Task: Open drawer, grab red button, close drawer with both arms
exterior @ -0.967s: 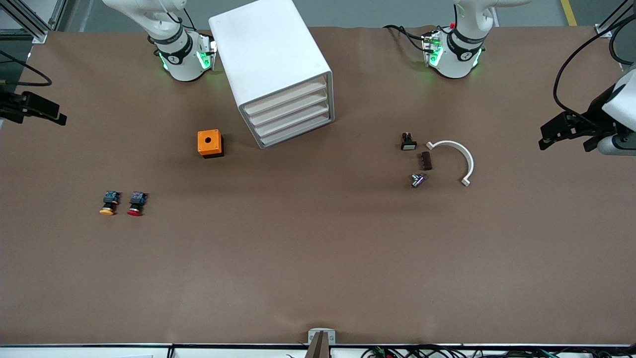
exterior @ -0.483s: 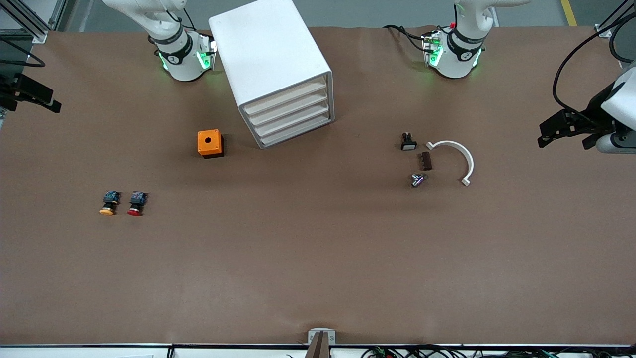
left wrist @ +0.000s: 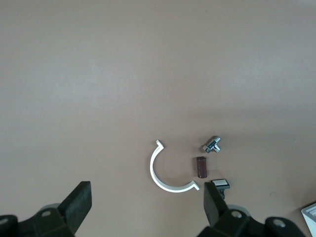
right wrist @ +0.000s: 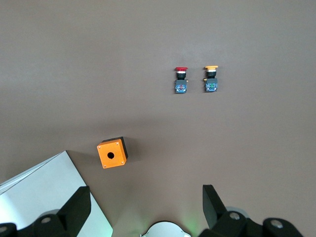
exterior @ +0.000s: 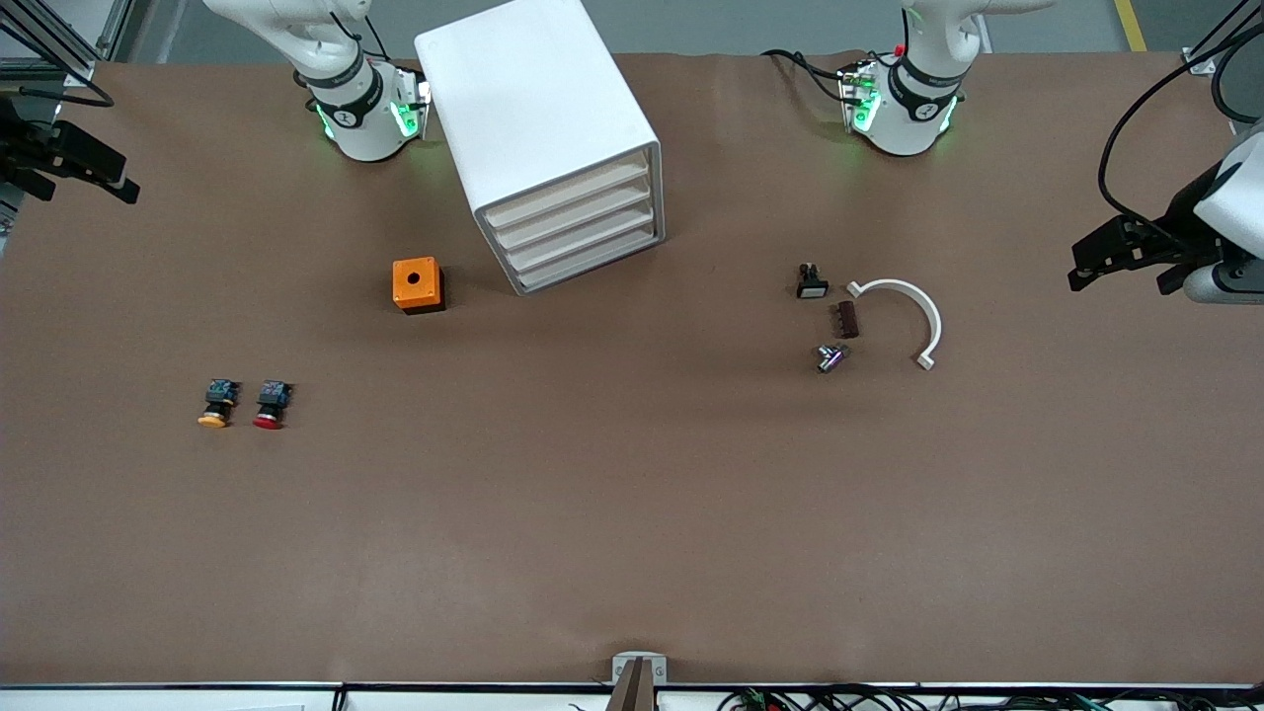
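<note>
Both pairs of jaws stand spread and empty. The right gripper (exterior: 69,168) hangs over the counter's (exterior: 632,513) edge at the right arm's end, the left gripper (exterior: 1126,257) over the other end. The button (exterior: 270,404) lies on its side beside a yellow-capped button (exterior: 215,404), nearer the camera than the closed drawer unit (exterior: 553,148). It looks light, hard and probably smooth; I would pinch its black body, not the round cap.

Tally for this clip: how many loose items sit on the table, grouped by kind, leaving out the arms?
Mushroom pushbuttons: 2, red cap, orange-yellow cap
Orange cube with hole: 1
White drawer cabinet: 1
White curved bracket: 1
Small dark or metal parts: 3
Total: 8
</note>
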Tool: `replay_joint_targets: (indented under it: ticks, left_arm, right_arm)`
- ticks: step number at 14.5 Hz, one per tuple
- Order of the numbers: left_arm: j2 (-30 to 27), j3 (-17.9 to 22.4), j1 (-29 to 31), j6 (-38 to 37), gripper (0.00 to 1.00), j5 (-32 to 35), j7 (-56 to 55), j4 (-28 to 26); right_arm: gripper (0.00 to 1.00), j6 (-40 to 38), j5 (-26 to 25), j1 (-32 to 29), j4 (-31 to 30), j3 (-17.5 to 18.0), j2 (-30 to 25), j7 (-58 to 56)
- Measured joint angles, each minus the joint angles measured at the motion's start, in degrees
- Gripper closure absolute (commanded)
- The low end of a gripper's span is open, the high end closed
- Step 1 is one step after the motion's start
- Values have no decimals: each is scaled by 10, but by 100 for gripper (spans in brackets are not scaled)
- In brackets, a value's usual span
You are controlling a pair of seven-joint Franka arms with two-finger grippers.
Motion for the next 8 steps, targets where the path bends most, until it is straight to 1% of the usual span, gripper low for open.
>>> replay_joint_targets:
  ticks: [8]
  left_arm:
    - [0,0,0,-2,0,0,-23,7]
  right_arm:
    - [0,28,0,1,-7,4,-1,0]
